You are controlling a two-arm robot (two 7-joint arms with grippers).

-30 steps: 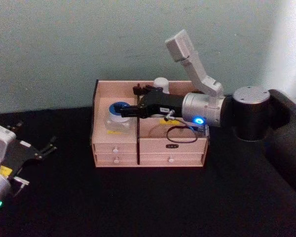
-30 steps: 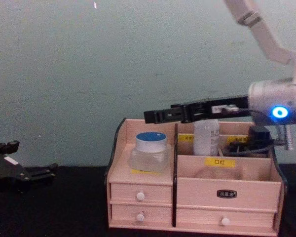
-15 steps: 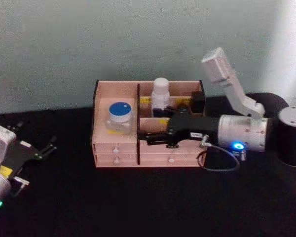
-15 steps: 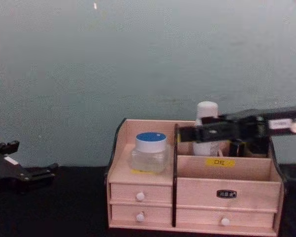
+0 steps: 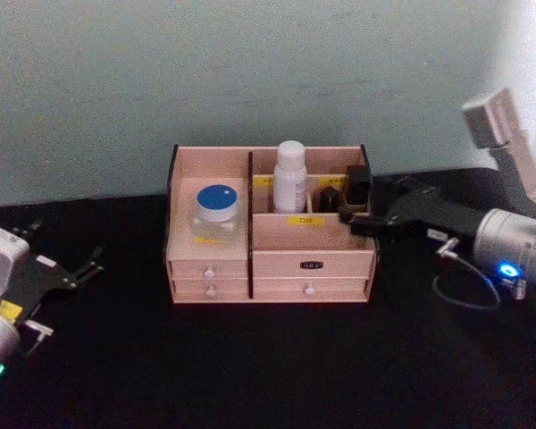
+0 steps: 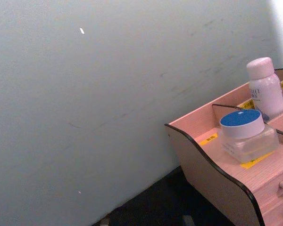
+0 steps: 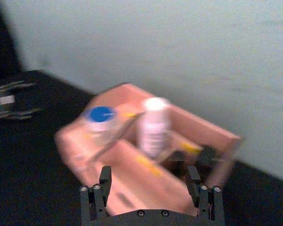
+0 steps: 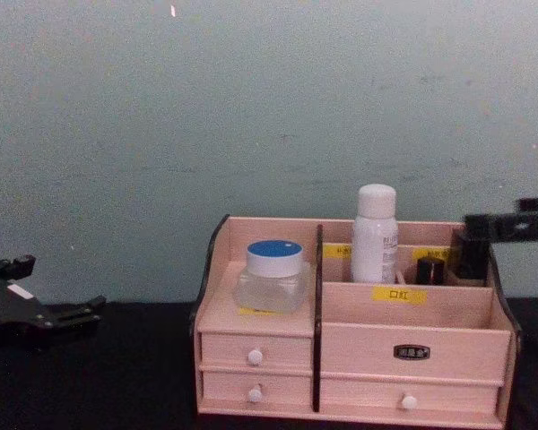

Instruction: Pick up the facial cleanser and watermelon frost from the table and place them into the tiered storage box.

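Observation:
The tiered storage box (image 5: 313,264) stands at the back of the black table, also in the chest view (image 8: 412,352). A white bottle (image 5: 290,177) stands upright in its back middle compartment. On the left tier sits a clear jar with a blue lid (image 5: 218,207). A small dark bottle (image 8: 429,269) is behind the front bin. I cannot tell which is the facial cleanser or the watermelon frost. My right gripper (image 5: 364,210) hovers off the box's right end, open and empty (image 7: 151,188). My left gripper (image 5: 82,266) rests open at the far left.
A black block (image 5: 357,183) sits in the box's back right compartment, close to the right gripper's fingers. The pale wall (image 5: 250,71) rises right behind the box. Black tabletop (image 5: 268,366) stretches in front of the drawers and between the box and the left arm.
My right gripper left the space above the box, swung to the right and now hangs off its right end. The white bottle stays upright inside. The left arm has not moved.

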